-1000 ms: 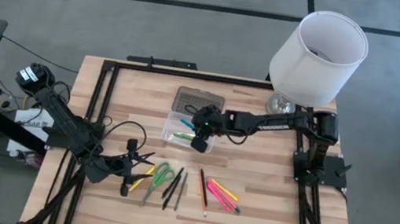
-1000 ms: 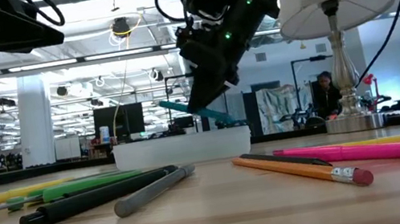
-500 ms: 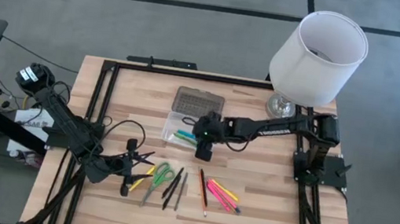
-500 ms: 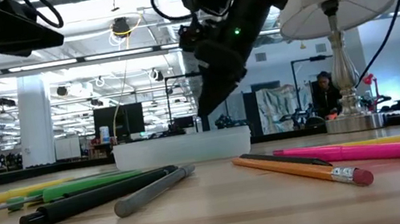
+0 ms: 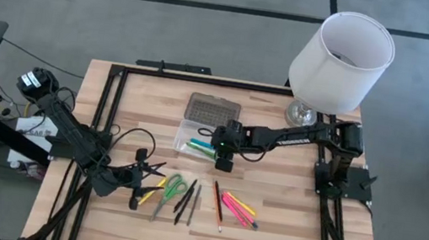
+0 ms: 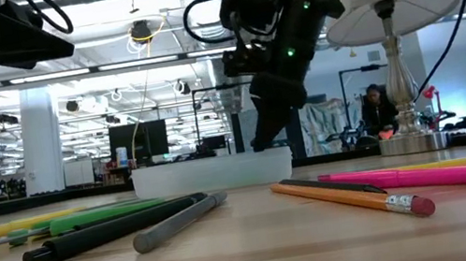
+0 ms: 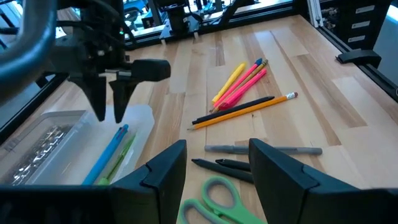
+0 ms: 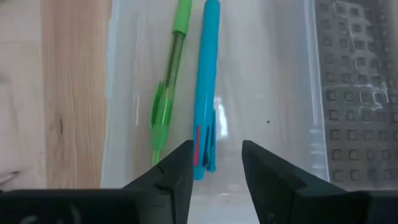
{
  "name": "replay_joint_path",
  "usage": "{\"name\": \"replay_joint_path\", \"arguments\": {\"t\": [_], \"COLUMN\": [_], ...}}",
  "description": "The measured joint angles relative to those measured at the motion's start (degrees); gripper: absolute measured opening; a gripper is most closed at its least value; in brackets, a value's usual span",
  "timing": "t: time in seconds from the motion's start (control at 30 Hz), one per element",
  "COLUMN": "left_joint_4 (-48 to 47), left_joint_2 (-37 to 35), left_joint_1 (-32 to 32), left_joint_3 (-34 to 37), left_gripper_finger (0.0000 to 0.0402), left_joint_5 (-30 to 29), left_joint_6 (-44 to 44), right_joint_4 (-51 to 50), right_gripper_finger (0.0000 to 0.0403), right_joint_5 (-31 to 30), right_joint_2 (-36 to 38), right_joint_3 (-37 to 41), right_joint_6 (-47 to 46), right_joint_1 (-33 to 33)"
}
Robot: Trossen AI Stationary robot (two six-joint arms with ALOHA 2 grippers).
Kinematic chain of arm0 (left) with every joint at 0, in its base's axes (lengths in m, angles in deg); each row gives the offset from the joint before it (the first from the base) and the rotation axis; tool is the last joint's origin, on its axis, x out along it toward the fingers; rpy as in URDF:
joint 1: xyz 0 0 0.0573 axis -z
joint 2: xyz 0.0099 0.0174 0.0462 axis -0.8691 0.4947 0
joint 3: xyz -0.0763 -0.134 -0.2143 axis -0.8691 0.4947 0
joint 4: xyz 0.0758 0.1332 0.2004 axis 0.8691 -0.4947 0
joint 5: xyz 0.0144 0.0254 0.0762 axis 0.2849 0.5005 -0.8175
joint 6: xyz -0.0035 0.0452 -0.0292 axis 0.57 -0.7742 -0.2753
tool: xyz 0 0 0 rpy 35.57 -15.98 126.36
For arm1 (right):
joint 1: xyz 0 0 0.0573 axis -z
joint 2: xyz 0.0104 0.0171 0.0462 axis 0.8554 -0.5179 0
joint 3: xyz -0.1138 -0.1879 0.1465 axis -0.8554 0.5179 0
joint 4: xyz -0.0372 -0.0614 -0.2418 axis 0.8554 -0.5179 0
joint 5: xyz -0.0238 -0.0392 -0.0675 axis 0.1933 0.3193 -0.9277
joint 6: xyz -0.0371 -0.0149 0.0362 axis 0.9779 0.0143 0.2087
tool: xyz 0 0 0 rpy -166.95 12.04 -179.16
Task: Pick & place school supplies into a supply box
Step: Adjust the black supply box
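In the low view, the nearest things lay across the bottom of the frame: an orange pencil [image 6: 351,198] with an eraser at lower right, a pink highlighter [image 6: 440,174] just behind it, and a grey pen [image 6: 179,222] with a black pen [image 6: 108,231] at lower left. Green-handled scissors and a yellow pencil [image 6: 3,229] lay behind those, toward the left edge.

In the high view, the same supplies formed a loose row in the lower middle of the frame, on the wooden table [image 5: 284,224]. The green-handled scissors [image 5: 173,189] lay at the left end of this row, just beside the left gripper [image 5: 137,179]. That gripper hung above the table at the lower left, its fingers apart and holding nothing.

Farther back, near the frame centre, stood the supply box [image 5: 194,140] with its grey ribbed lid [image 5: 213,109] folded open toward the top of the frame. A blue pen [image 8: 205,87] and a green pen [image 8: 168,81] lay side by side inside the clear tray. The right gripper [image 5: 224,157] hung just above the right end of the box, pointing down, its fingers apart and empty.

The white lamp [image 5: 341,62] stood at the upper right corner of the table.
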Motion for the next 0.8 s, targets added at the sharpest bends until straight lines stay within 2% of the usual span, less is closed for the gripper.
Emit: {"name": "replay_joint_path", "arguments": {"t": [0.4,0.8], "left_joint_4": [-0.66,-0.66], "left_joint_2": [0.00,0.00], "left_joint_1": [0.02,0.00], "left_joint_3": [0.00,0.00], "left_gripper_finger": [0.0169,0.0169], "left_joint_5": [-0.07,-0.11], "left_joint_6": [0.51,1.04], "right_joint_4": [-7.85,-9.83], "right_gripper_finger": [0.0127,0.0122], "right_joint_5": [1.19,-2.11], "right_joint_2": [0.04,0.04], "right_joint_3": [-0.04,-0.04], "right_joint_6": [0.98,-0.11], "right_joint_1": [-2.03,-1.52]}}
